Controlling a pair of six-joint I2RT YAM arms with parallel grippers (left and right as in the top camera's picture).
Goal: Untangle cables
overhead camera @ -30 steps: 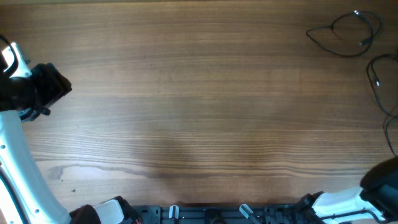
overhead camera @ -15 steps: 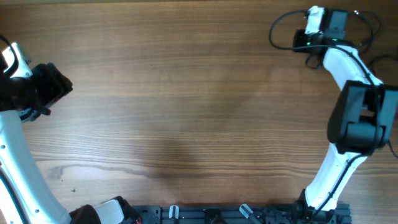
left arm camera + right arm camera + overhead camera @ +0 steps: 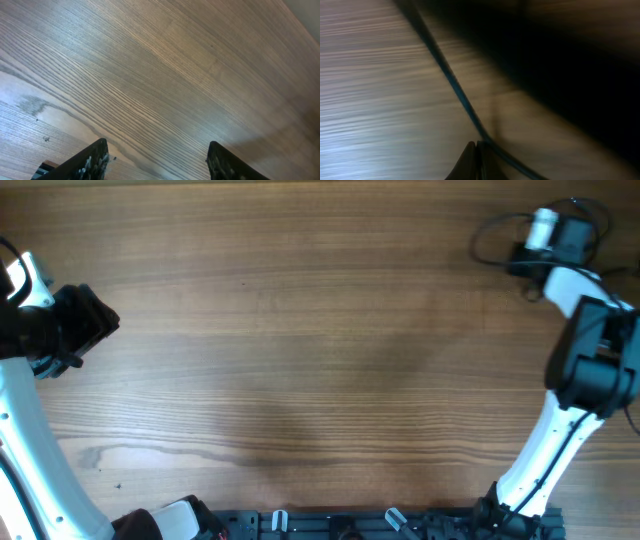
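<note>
Fingers [image 3: 472, 162] of the right gripper [image 3: 516, 257], open a second ago, are now closed on a strand of the cables [image 3: 451, 82] at the far right of the table [image 3: 300, 330], so pulling apart can likely begin; the left gripper [image 3: 160, 167] hangs open, well apart.

The cables [image 3: 476, 242] are found at the far right of the table [image 3: 300, 360]. The left gripper [image 3: 104, 321] is seen far left.

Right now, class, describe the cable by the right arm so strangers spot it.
On the brown wooden table, follow the white right arm to the far right corner. A thin dark cable loops from its shut fingers, a hairline beside the bulky arm.
</note>
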